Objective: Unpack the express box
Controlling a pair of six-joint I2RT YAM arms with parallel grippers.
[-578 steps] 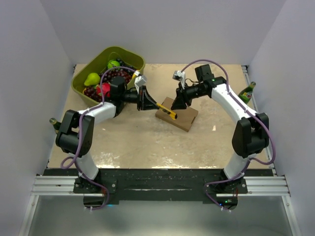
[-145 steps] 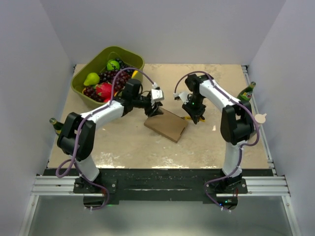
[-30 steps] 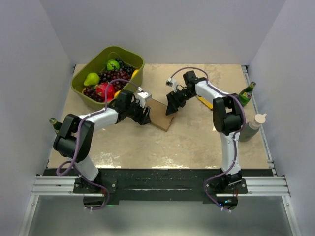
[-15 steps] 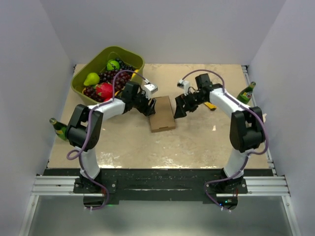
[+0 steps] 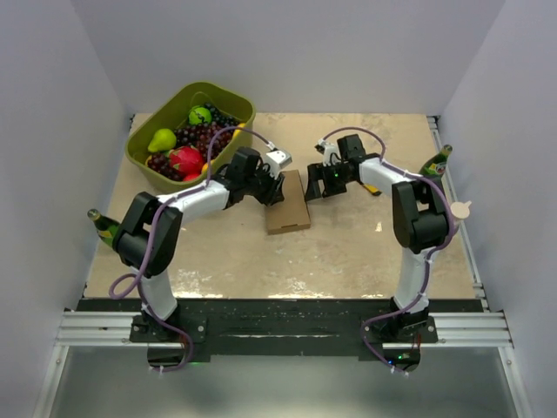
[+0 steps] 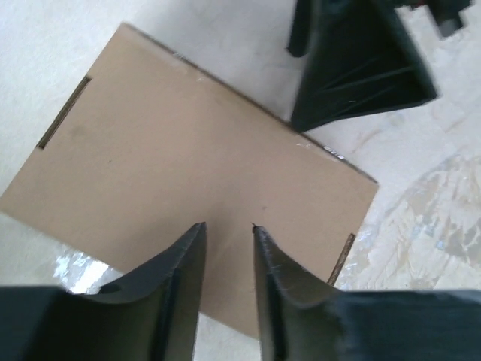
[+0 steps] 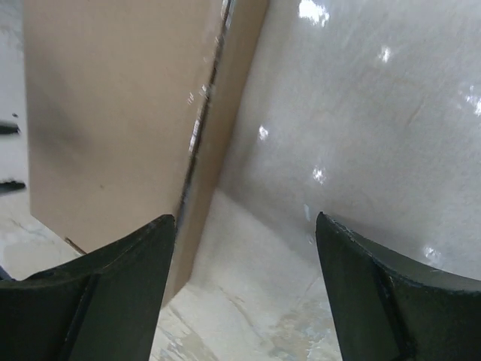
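The express box [image 5: 288, 202] is a flat plain brown cardboard mailer lying closed on the table, mid-centre. My left gripper [image 5: 273, 188] is at its left far part. In the left wrist view the fingers [image 6: 228, 229] hover over the box top [image 6: 188, 173] with a narrow gap and nothing between them. My right gripper [image 5: 314, 185] is at the box's right edge. In the right wrist view it [image 7: 244, 226] is wide open and empty, its left finger beside the box's side wall [image 7: 218, 143]. It also shows in the left wrist view [image 6: 353, 68].
An olive-green tub [image 5: 142, 153] of fruit stands at the back left. A green bottle [image 5: 437, 162] leans at the right table edge, a white-capped bottle [image 5: 461, 208] below it. Another bottle [image 5: 103, 225] lies at the left edge.
Over the last second the box turned and shifted right, now lying lengthwise. My right gripper has drawn in against its right edge. My left gripper has moved slightly right over it.
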